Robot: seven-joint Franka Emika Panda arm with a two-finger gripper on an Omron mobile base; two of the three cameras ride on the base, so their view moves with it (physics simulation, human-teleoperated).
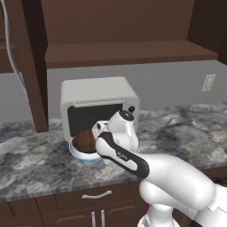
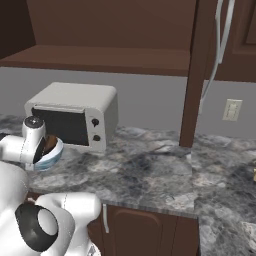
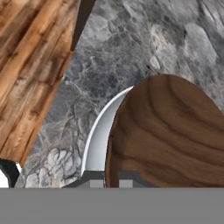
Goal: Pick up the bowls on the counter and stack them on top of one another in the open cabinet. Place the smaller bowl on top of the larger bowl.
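Note:
The smaller brown wooden bowl [image 3: 170, 135] stands tilted on edge, and my gripper [image 3: 112, 179] is shut on its rim. It hangs just over the larger white bowl [image 1: 87, 156] with the pale blue lower outside, which rests on the grey marbled counter [image 1: 186, 128] in front of the microwave. From the right, the wooden bowl [image 2: 50, 143] shows inside the white bowl's [image 2: 50, 158] opening, beside my wrist. Whether the two bowls touch I cannot tell. The open cabinet's shelf [image 1: 128, 52] runs above, bare; its shelf [image 2: 100, 57] also spans the right base view.
A white microwave [image 1: 97, 99] stands against the wall right behind the bowls. A dark cabinet panel [image 1: 31, 66] drops to the counter at the left. An outlet [image 1: 208, 83] is on the wall. Wooden floor [image 3: 30, 57] lies beyond the counter's edge.

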